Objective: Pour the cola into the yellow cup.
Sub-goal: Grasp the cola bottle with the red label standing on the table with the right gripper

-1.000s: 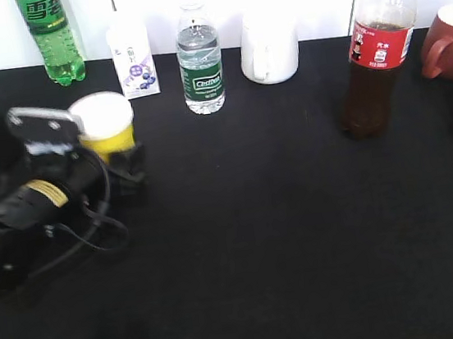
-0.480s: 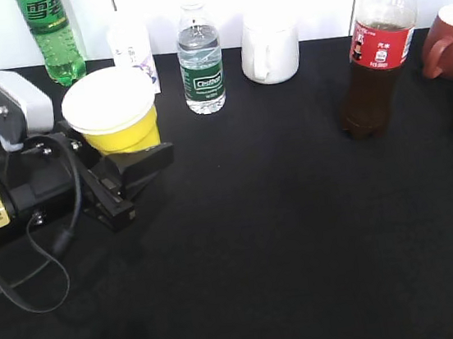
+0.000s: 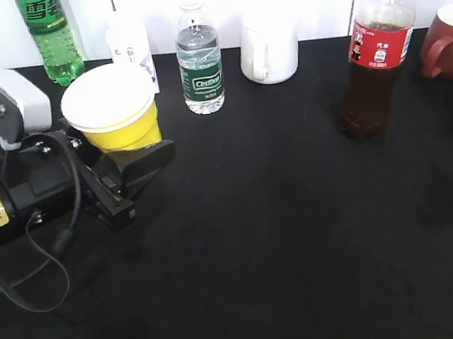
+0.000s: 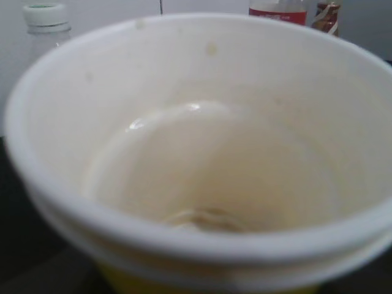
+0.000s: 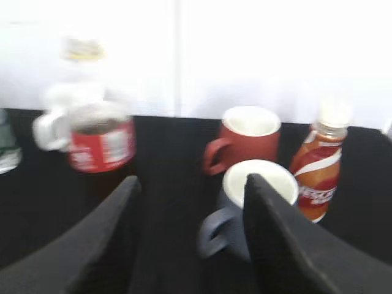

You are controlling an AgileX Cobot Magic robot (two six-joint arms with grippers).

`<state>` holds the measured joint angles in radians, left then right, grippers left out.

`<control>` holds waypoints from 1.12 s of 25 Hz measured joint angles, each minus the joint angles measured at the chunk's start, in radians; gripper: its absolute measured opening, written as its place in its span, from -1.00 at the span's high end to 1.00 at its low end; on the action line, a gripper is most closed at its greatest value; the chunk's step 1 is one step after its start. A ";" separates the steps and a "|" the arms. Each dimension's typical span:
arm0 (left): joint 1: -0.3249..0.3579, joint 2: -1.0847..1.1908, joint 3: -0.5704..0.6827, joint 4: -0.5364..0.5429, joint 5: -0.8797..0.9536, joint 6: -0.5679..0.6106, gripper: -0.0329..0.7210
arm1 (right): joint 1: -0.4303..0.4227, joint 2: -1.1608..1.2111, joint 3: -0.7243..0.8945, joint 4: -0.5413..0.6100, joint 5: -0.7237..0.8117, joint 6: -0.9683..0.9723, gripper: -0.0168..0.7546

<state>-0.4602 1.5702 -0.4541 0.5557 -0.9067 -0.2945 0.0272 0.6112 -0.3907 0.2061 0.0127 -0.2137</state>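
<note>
The yellow cup (image 3: 117,117) has a white inside and is empty. My left gripper (image 3: 133,148) is shut on it and holds it upright above the black table at the left. The cup's mouth fills the left wrist view (image 4: 202,153), and the jaws are hidden there. The cola bottle (image 3: 377,52), with red label and yellow cap, stands capped at the back right. It also shows in the right wrist view (image 5: 101,144), left of my right gripper (image 5: 191,184). That gripper is open, empty and out of the exterior view.
Along the back stand a green soda bottle (image 3: 50,34), a small carton (image 3: 130,45), a water bottle (image 3: 199,57), a white mug (image 3: 269,48) and a reddish-brown mug (image 3: 449,43). A blue-grey mug (image 5: 245,208) and a small orange bottle (image 5: 321,165) are by the right gripper.
My left gripper has risen off the table with the yellow cup in it. Over the last half second it has barely moved. The cola bottle has not moved.
</note>
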 joint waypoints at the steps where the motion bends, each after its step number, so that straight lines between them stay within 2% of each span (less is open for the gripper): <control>1: 0.000 0.000 0.000 0.000 0.000 0.000 -0.28 | 0.000 0.055 0.040 -0.010 -0.105 -0.001 -0.10; 3: 0.000 0.000 0.000 0.000 0.000 0.000 -0.28 | 0.000 0.178 0.064 -0.115 -0.231 0.113 -0.10; 4: 0.000 0.000 0.000 0.000 0.000 0.000 -0.28 | 0.000 0.241 0.066 -0.258 -0.306 0.252 -0.10; 6: 0.000 0.000 0.000 0.000 0.000 0.000 -0.28 | 0.000 0.357 0.067 -0.647 -0.518 0.601 -0.10; 7: 0.000 0.000 0.000 0.000 0.000 0.000 -0.28 | 0.000 0.439 0.067 -0.769 -0.599 0.707 -0.10; 8: 0.000 0.000 0.000 0.000 0.000 0.000 -0.28 | 0.001 0.515 0.067 -0.828 -0.648 0.757 -0.10; 9: 0.000 0.000 0.000 0.000 0.000 0.000 -0.28 | 0.001 0.589 0.067 -0.848 -0.705 0.764 -0.13; 11: 0.000 0.000 0.000 0.000 0.000 0.000 -0.28 | 0.001 0.731 0.060 -0.910 -0.848 0.754 -0.34; 13: 0.000 0.000 0.000 0.001 0.000 0.000 -0.28 | 0.001 0.833 0.054 -0.928 -0.890 0.752 -0.44; 15: 0.000 0.000 0.000 0.001 0.000 0.000 -0.28 | 0.001 0.877 0.045 -0.911 -0.903 0.717 -0.46; 18: 0.000 0.000 0.000 0.001 0.000 0.000 -0.28 | 0.001 0.961 0.034 -0.797 -0.918 0.641 -0.52; 21: 0.000 0.000 0.000 0.001 0.000 0.000 -0.28 | 0.001 1.061 -0.010 -0.792 -0.967 0.635 -0.62; 28: 0.000 0.000 0.000 0.001 0.000 0.000 -0.27 | 0.001 1.106 -0.141 -0.755 -0.967 0.583 -0.62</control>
<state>-0.4602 1.5702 -0.4541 0.5565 -0.9067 -0.2945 0.0282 1.7170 -0.5318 -0.5486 -0.9544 0.3697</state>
